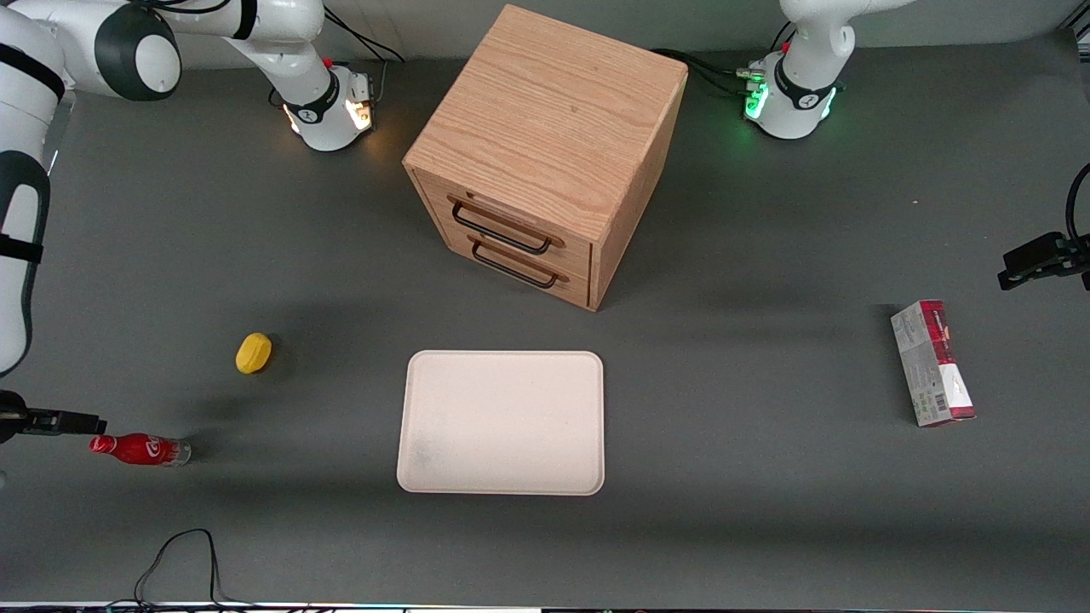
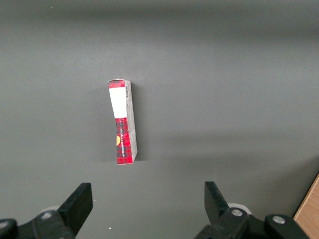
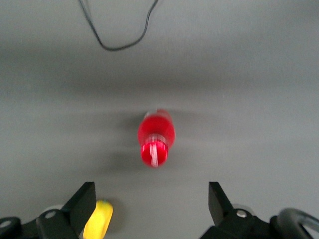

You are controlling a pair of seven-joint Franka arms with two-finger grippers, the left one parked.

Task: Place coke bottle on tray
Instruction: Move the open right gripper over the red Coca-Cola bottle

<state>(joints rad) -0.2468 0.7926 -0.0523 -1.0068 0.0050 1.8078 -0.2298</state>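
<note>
The coke bottle (image 1: 140, 449), with a red cap, red label and clear base, stands upright on the grey table at the working arm's end, near the front camera. It also shows in the right wrist view (image 3: 156, 137), cap end toward the camera. My right gripper (image 1: 53, 421) hovers just off the bottle's cap end; in the right wrist view the gripper (image 3: 152, 194) is open and empty, with the bottle ahead of its fingers and apart from them. The cream tray (image 1: 501, 421) lies flat at the table's middle, with nothing on it.
A yellow lemon-like object (image 1: 254, 352) sits farther from the front camera than the bottle, and shows by one finger in the right wrist view (image 3: 98, 225). A wooden two-drawer cabinet (image 1: 545, 153) stands above the tray. A red-and-grey carton (image 1: 932, 362) lies toward the parked arm's end. A black cable (image 1: 183, 553) loops at the front edge.
</note>
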